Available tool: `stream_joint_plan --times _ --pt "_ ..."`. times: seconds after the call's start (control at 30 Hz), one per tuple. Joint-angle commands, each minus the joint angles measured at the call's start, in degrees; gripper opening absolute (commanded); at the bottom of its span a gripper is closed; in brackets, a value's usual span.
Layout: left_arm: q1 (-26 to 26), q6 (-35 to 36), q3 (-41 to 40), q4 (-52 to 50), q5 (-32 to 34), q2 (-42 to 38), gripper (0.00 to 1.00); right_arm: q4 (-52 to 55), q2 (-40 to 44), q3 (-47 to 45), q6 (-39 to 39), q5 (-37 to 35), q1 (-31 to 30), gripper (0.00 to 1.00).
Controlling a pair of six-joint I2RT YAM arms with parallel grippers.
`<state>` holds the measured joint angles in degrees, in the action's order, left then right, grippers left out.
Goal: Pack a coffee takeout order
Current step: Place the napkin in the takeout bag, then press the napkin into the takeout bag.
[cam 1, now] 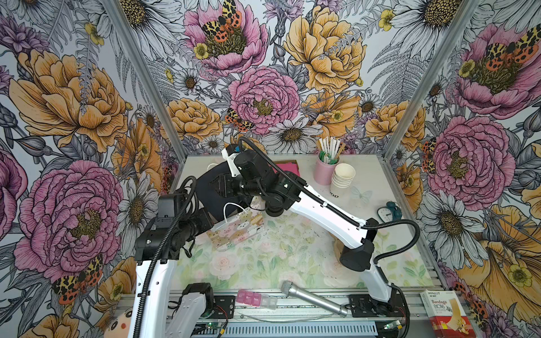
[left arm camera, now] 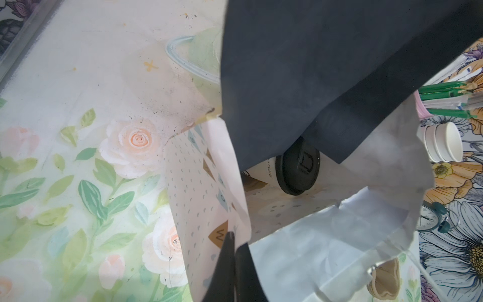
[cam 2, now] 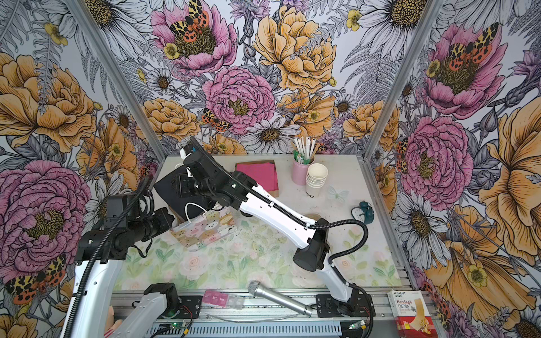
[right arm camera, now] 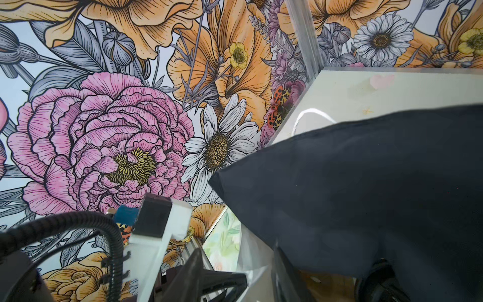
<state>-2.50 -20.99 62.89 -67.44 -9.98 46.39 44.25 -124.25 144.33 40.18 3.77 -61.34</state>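
A patterned paper bag (cam 1: 237, 231) lies on its side on the floral mat, mouth toward the back left. Inside it, in the left wrist view, lies the white paper cup (left arm camera: 261, 170) with its black lid (left arm camera: 298, 170) on. The black napkin (left arm camera: 313, 65) hangs over the bag's mouth and hides part of the cup; it also shows in both top views (cam 1: 206, 193) (cam 2: 168, 190). My left gripper (left arm camera: 236, 239) is shut on the bag's (left arm camera: 339, 235) rim. My right gripper (right arm camera: 237, 256) stands open at the napkin (right arm camera: 366, 183), which rests against one finger.
At the back right stand a stack of lidless white cups (cam 1: 342, 178), a pink holder of stirrers (cam 1: 325, 169) and pink napkins (cam 1: 288, 169). A small clock (cam 1: 388, 213) sits to the right. A microphone (cam 1: 313, 298), pill box (cam 1: 254, 297) and bandage box (cam 1: 445, 313) line the front rail.
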Motion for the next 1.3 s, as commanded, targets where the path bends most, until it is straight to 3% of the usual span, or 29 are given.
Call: stream_joint_plan --times 0.0,0.23,0.47,0.77,1.07,1.27 --pt "-0.6 0.8 0.2 -0.4 -1.5 0.0 0.0 -0.7 0.8 0.8 -2.4 0.8 -0.4 0.5" --pt "-0.6 0.8 0.2 -0.4 -1.5 0.3 0.0 -0.6 3.5 1.5 -9.4 -2.5 1.4 0.59" --pt "-0.6 0.9 0.4 -0.4 -1.6 0.5 0.0 -0.7 5.7 -0.3 -10.2 -5.8 8.3 0.68" --pt "-0.7 1.0 0.3 -0.3 -1.3 0.6 0.0 -0.6 0.0 5.5 -10.5 4.0 14.4 0.71" --pt "-0.7 1.0 0.1 -0.4 -0.9 0.6 0.0 -0.7 -5.2 8.7 -14.6 14.0 15.2 0.7" --pt "-0.8 1.0 -0.2 -0.4 -0.7 0.2 0.0 -0.7 -6.9 8.6 -15.4 15.9 15.2 0.65"
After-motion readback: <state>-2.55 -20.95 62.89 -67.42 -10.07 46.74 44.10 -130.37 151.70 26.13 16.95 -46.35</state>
